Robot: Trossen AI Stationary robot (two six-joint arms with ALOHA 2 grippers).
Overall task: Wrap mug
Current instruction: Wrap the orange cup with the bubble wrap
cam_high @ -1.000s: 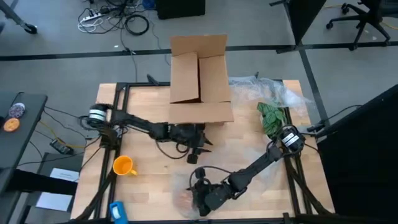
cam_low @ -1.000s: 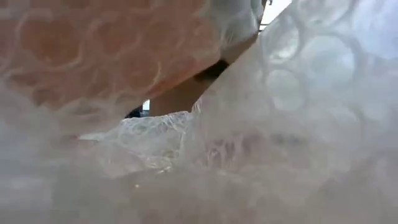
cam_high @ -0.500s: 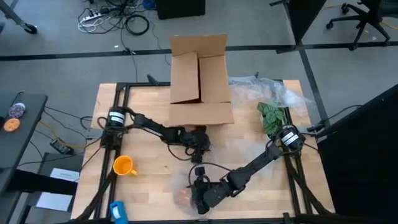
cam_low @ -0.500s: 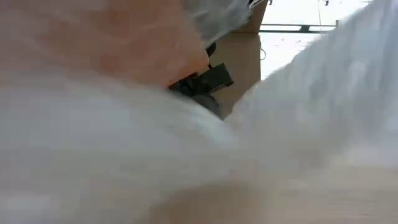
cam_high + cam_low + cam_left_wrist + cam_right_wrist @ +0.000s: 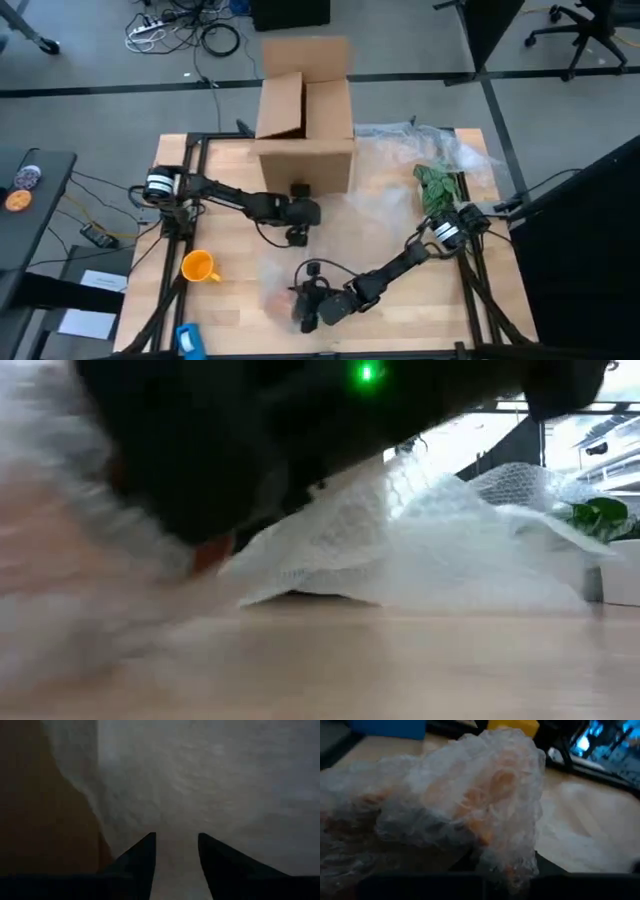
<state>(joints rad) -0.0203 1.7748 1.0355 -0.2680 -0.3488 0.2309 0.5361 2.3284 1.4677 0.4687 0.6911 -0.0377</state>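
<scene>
- Two dark arms reach over the wooden table (image 5: 225,240), one from each side.
- The left gripper (image 5: 297,235) sits near the middle of the table, just in front of the cardboard box (image 5: 305,120). In its wrist view its two fingers (image 5: 137,857) stand apart with nothing between them, and a clear sheet lies under them.
- The right gripper (image 5: 308,312) is low near the front edge of the table. It is pressed into a bundle of bubble wrap (image 5: 470,795) with something orange showing through. I cannot tell if its fingers are apart or together, because the wrap hides them.
- The yellow-orange mug (image 5: 199,267) stands alone on the left side of the table, close to the left edge. Nothing touches it, and it is well apart from both grippers.
- More bubble wrap (image 5: 400,190) spreads across the right half of the table, up to the back right corner.
- A green leafy thing (image 5: 435,187) lies near the right edge.
- A blue thing (image 5: 190,340) sits at the front left corner.
- Bare wood shows between the mug and the grippers.
- No words can be read on the box.
</scene>
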